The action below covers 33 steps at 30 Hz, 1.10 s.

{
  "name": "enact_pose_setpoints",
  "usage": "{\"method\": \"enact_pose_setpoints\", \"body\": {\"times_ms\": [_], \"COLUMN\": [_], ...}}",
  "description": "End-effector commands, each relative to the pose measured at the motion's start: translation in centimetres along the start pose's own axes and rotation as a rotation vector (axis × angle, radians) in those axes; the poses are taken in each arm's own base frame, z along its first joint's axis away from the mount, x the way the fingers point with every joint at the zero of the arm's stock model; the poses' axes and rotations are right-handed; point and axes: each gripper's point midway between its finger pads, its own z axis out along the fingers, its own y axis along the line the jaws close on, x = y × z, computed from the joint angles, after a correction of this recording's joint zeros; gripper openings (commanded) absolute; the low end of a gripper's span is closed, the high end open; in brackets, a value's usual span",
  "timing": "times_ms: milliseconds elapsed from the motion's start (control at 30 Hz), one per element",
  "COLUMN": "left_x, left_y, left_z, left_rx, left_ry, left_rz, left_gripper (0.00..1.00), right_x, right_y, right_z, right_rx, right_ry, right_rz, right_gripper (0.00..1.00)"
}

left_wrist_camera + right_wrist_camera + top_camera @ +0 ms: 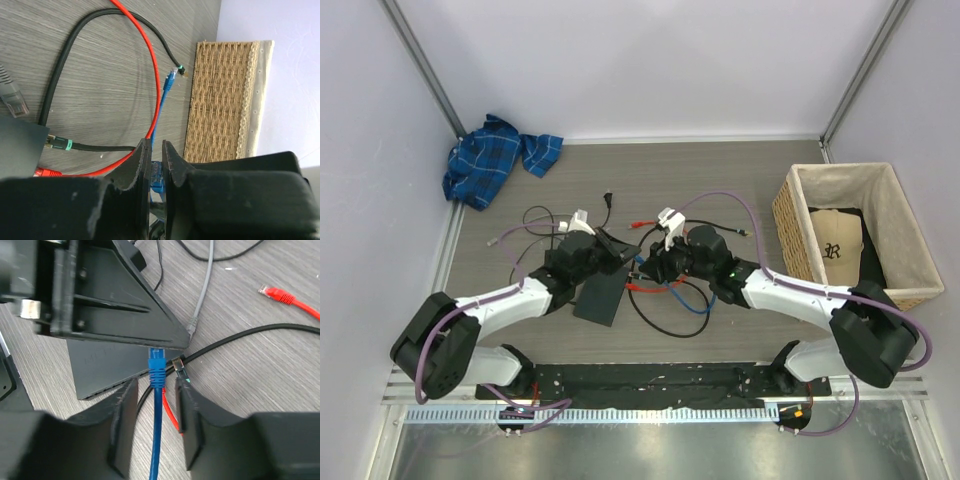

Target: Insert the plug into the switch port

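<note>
Although its tip is hidden under a finger of the left gripper (pixel 155 143), the blue moulded network plug (pixel 156 360) is held in the air above the near edge of the flat dark grey switch box (pixel 105 367), straight ahead of the right gripper (pixel 155 385). The long axis of the plug and its blue cable (pixel 156 445) runs along the gripper's reach, pointing in between the left gripper's fingers. No view of the switch port itself, but the plug is up in the air, not seated.

Right gripper is released: fingers spread either side of the blue cable, gaps on both sides, no contact seen. The left gripper has the plug between its fingers; the right one is only around its cable.

Left gripper sits over the box edge at the plug's tip. Its fingers are pinched nearly together with a thin slit and the blue plug gripped between them. It is above the box, not pressing on it.

Just right of the blue plug is a black plug with green band (pixel 180 371), at the same edge, with a thin red cable (pixel 170 412) between the two. Further ahead-right lie a loose grey plug (pixel 192 327) and a loose red plug (pixel 272 291).

Well off to the right gripper's outer side stands a woven wicker basket with cloth liner (pixel 785 230). It holds a beige cap (pixel 835 240) and something dark beneath, unclear what.
</note>
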Motion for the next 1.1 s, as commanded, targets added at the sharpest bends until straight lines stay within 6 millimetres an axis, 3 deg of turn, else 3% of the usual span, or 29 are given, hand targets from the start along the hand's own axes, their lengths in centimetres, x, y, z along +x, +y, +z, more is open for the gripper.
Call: {"method": "enact_pose_setpoints", "body": {"times_ms": [0,267,333,367,467,500,600,733,800,933,1067], "left_x": [-0.7,-0.5,-0.3,-0.2,-0.5,-0.9,-2.7,-4.9,-6.2,-6.5,-5.6], "left_y": [-2.0,-1.3,-1.1,-0.9,-0.2,-0.5,0.2,2.6,2.8,5.2,8.2], "left_z": [-0.8,-0.8,-0.7,-0.7,-1.1,-1.3,-2.6,-5.0,-6.0,-6.7,-5.9], "left_rx": [0.08,0.062,0.058,0.05,0.008,0.0,-0.106,-0.275,-0.319,-0.436,-0.493], "left_ry": [-0.039,-0.052,-0.044,-0.04,-0.051,-0.065,-0.112,-0.169,-0.201,-0.142,-0.05], "left_rz": [0.032,0.041,0.045,0.047,0.095,0.127,0.28,0.448,0.524,0.621,0.605], "left_gripper": [0.04,0.04,0.06,0.07,0.29,0.42,0.61,0.76,0.84,0.97,1.0], "right_x": [-2.5,-2.4,-2.0,-1.8,-0.4,0.2,2.8,5.9,7.0,8.4,9.0], "right_y": [0.7,0.9,0.8,0.7,0.8,0.9,1.3,1.9,2.3,2.5,2.6], "right_z": [0.4,0.7,0.6,0.6,0.3,0.2,-0.5,-0.7,-0.5,0.3,1.4], "right_rx": [-0.035,-0.051,-0.049,-0.049,-0.062,-0.071,-0.098,-0.136,-0.151,-0.168,-0.174], "right_ry": [-0.042,-0.041,-0.028,-0.018,0.024,0.036,0.1,0.173,0.202,0.238,0.259], "right_rz": [-0.015,-0.024,-0.034,-0.041,-0.054,-0.058,-0.085,-0.148,-0.168,-0.203,-0.227], "right_gripper": [0.4,0.14,0.01,0.01,0.01,0.01,0.01,0.01,0.01,0.01,0.01]}}
